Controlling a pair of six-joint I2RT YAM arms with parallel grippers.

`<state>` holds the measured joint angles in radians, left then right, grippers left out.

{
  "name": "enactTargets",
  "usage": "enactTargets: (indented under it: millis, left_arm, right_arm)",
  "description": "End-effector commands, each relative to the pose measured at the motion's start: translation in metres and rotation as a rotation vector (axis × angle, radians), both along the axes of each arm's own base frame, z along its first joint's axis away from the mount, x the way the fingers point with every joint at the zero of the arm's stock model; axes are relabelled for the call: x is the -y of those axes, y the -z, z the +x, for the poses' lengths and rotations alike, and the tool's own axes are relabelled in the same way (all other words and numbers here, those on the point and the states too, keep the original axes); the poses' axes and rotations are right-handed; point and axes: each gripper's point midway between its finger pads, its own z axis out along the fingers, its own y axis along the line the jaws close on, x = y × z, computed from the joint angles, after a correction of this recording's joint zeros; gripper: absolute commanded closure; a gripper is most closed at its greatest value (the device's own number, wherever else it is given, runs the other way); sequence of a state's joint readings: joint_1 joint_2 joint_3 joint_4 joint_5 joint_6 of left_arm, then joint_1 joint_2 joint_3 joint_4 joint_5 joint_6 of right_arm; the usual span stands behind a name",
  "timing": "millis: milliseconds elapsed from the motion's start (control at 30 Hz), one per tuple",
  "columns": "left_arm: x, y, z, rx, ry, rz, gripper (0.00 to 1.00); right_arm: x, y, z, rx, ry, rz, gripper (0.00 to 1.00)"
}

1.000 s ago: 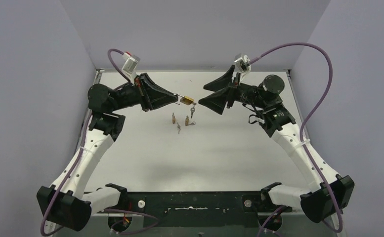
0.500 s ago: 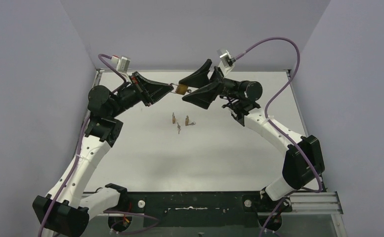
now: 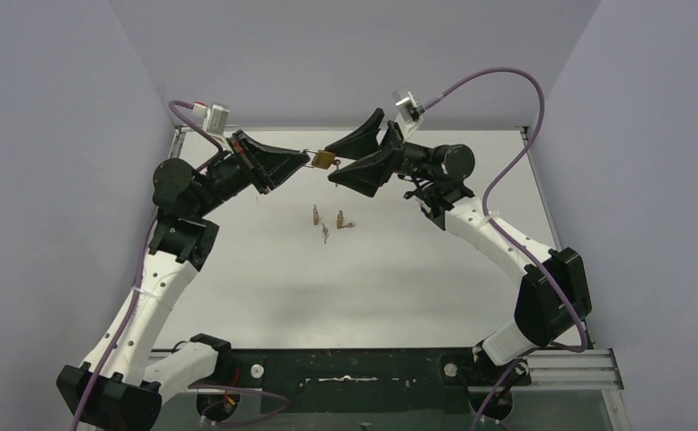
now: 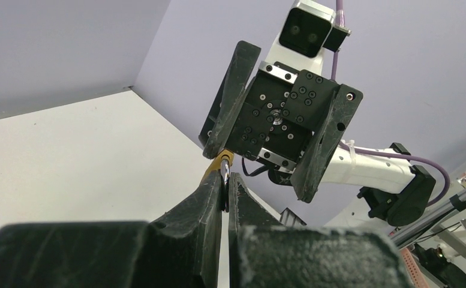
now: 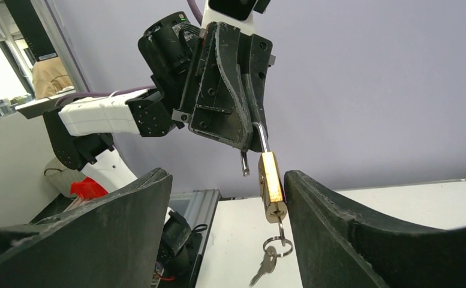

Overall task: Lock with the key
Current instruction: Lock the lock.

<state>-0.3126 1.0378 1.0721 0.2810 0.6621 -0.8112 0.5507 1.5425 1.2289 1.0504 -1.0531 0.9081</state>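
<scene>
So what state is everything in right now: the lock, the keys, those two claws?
padlock: open, hanging in the air.
shackle: one leg out of the body, the other pinched.
left gripper: shut on the shackle.
right gripper: open, a finger on either side of the padlock.
keys: dangling on a ring below the padlock.
small loose pieces: lying on the table, untouched.

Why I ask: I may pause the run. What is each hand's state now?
Left hand: closed on the shackle of the padlock.
Right hand: open around the padlock, not clamped on it.
</scene>
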Motion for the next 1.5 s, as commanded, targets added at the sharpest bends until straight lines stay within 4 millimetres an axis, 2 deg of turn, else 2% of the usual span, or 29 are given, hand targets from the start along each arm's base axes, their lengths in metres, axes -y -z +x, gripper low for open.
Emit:
enactTargets:
  millis: [0,100,400,633,667,733,833,867,933,1000,1067,1233,1367,1467]
  left_arm:
    - [-0.006,-0.039,-0.009,0.116,-0.001,-0.056,1.0]
    - [-0.006,-0.041,-0.011,0.123,0.007,-0.06,1.0]
    - [-0.007,-0.042,-0.011,0.126,0.011,-0.058,1.0]
    - [-0.009,-0.04,-0.01,0.125,0.004,-0.053,1.0]
    - [-0.009,-0.04,-0.01,0.125,0.002,-0.053,1.0]
    - [-0.01,-0.04,-0.01,0.131,0.001,-0.053,1.0]
    - [-0.01,-0.044,-0.014,0.142,0.014,-0.047,1.0]
    - [-0.009,-0.043,-0.015,0.131,0.032,-0.033,0.98]
    - [-0.006,-0.047,-0.023,0.139,0.09,-0.013,0.7]
    - [-0.006,-0.05,-0.033,0.157,0.139,-0.012,0.39]
    - [-0.008,-0.052,-0.041,0.164,0.177,-0.014,0.13]
    - [-0.012,-0.062,-0.064,0.149,0.32,-0.023,0.11]
    - [-0.01,-0.064,-0.068,0.044,0.465,-0.066,0.11]
    - [-0.011,-0.079,-0.081,0.065,0.581,-0.128,0.2]
  right_arm:
    - [0.005,-0.026,-0.01,0.097,0.036,0.045,0.31]
    - [0.001,-0.023,-0.01,0.088,0.031,0.037,0.32]
    - [-0.002,-0.022,-0.008,0.064,0.024,0.035,0.5]
    - [-0.005,-0.022,-0.005,0.038,0.015,0.035,0.73]
    - [-0.006,-0.022,-0.004,0.032,0.013,0.034,0.8]
    - [-0.008,-0.021,0.0,0.002,0.015,0.012,1.0]
    - [-0.007,-0.02,0.003,-0.037,0.016,-0.028,1.0]
    - [-0.005,-0.021,0.002,-0.042,0.01,-0.039,1.0]
    - [-0.001,-0.021,-0.002,-0.062,-0.011,-0.074,1.0]
    - [0.007,-0.023,-0.009,-0.082,-0.062,-0.116,1.0]
    - [0.016,-0.028,-0.015,-0.128,-0.126,-0.154,1.0]
    - [0.039,-0.043,-0.036,-0.162,-0.284,-0.161,1.0]
    - [0.049,-0.05,-0.055,-0.165,-0.388,-0.18,1.0]
    - [0.047,-0.051,-0.06,-0.169,-0.406,-0.185,1.0]
